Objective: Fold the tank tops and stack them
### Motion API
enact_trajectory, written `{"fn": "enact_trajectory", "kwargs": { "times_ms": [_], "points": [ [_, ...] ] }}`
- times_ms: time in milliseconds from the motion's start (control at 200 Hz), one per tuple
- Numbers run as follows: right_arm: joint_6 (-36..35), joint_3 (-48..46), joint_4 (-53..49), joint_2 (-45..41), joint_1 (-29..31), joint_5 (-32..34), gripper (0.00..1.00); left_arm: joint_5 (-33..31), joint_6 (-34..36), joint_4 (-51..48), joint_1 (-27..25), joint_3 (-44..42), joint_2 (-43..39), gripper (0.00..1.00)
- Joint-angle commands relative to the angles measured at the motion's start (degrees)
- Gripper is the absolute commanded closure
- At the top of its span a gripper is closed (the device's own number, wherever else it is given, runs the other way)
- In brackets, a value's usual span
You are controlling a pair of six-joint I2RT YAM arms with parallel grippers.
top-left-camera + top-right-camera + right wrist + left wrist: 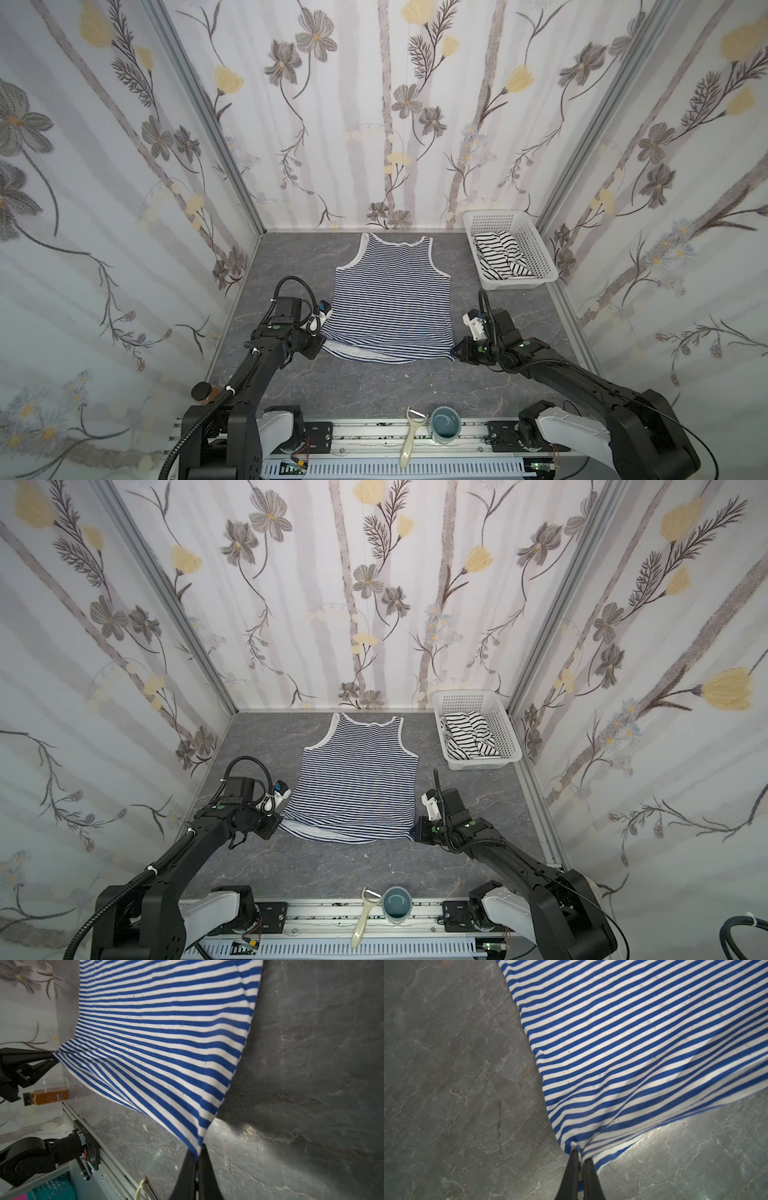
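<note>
Left pincer (580, 1155), navy top (633, 1043): partly off-frame

Three walls enclose the work area in both top views: a back wall (374, 104) and two side walls (83, 208) (685, 187), all papered in pale white with grey vertical bands, dark-stemmed grey flowers and yellow blooms. Bare metal posts (210, 120) (599, 112) run up the two far corners. The floor of the enclosure is a flat tabletop (374, 386) with a dark grey, marble-like veined pattern. A metal rail (365, 436) borders its near edge. Lighting is soft and even; a wrist view shows a bright glare patch (654, 1132) on the tabletop.
</note>
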Motion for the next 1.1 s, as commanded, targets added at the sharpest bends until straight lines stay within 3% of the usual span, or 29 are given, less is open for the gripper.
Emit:
{"fn": "enact_trajectory", "kwargs": {
  "times_ms": [0,55,115,175,250,360,445,610,859,1094],
  "points": [
    [-0.5,0.0,-0.6,0.6,0.5,3.5,0.94,-0.6,1.5,-0.3,-0.3,-1.1,0.1,1.00],
    [-0.5,0.1,-1.0,0.5,0.6,4.3,0.87,-1.6,1.5,-0.3,-0.6,-1.6,0.3,0.98],
    [-0.5,0.4,-1.6,0.3,0.7,5.0,0.74,-2.7,1.3,-0.3,-0.7,-1.9,0.3,0.76],
    [-0.7,1.2,-3.2,-0.4,0.7,6.0,0.62,-3.9,1.1,-0.4,-0.7,-1.7,-0.3,0.65],
    [-1.0,2.4,-5.6,-1.7,0.7,7.6,0.57,-6.0,0.8,-0.5,-0.6,-1.3,-2.0,0.49],
    [-1.3,5.1,-10.4,-3.7,1.1,12.3,0.56,-8.6,1.1,-1.4,-0.7,0.9,-4.6,0.38],
    [0.0,6.4,-9.8,-4.2,2.3,12.6,0.57,-7.3,-0.8,-2.0,-0.7,4.9,-4.2,0.38],
    [3.3,7.6,-2.3,2.2,5.8,10.8,0.59,2.7,-4.5,-1.3,-3.5,8.9,2.0,0.45],
    [6.5,9.1,5.2,13.3,7.1,11.2,0.62,0.5,-5.5,6.6,-10.7,8.8,14.3,0.49],
    [6.5,10.6,4.1,20.4,6.1,13.5,0.61,-3.9,-5.9,8.9,-11.7,11.3,21.5,0.47]
  ]
}}
